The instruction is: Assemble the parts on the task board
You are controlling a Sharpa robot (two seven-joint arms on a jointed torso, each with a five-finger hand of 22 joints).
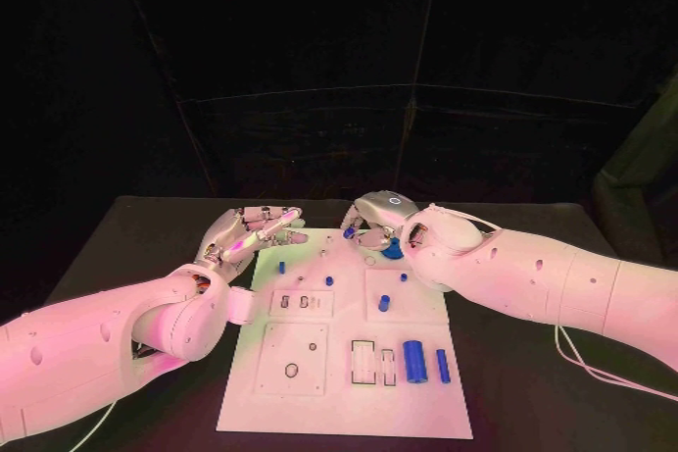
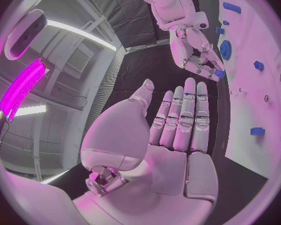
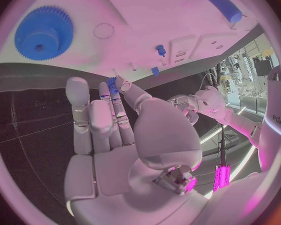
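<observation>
The white task board (image 1: 346,393) lies in the middle of the black table. My right hand (image 1: 379,222) hovers over the board's far edge and pinches a small blue part (image 3: 112,85) between thumb and a fingertip; the same small blue part (image 2: 220,73) shows at its fingertips (image 2: 206,67) in the left wrist view. A blue gear (image 3: 43,35) sits on the board close to that hand. My left hand (image 1: 255,231) is beside the board's far left corner, fingers (image 2: 184,115) stretched out and holding nothing. Small blue pegs (image 1: 383,301) stand on the board.
Near the board's front right lie a thick blue cylinder (image 1: 414,361) and a thinner blue bar (image 1: 442,365), next to two narrow slots (image 1: 364,361). A panel with an oval hole (image 1: 291,370) is at the front left. Bare black table (image 1: 127,236) surrounds the board.
</observation>
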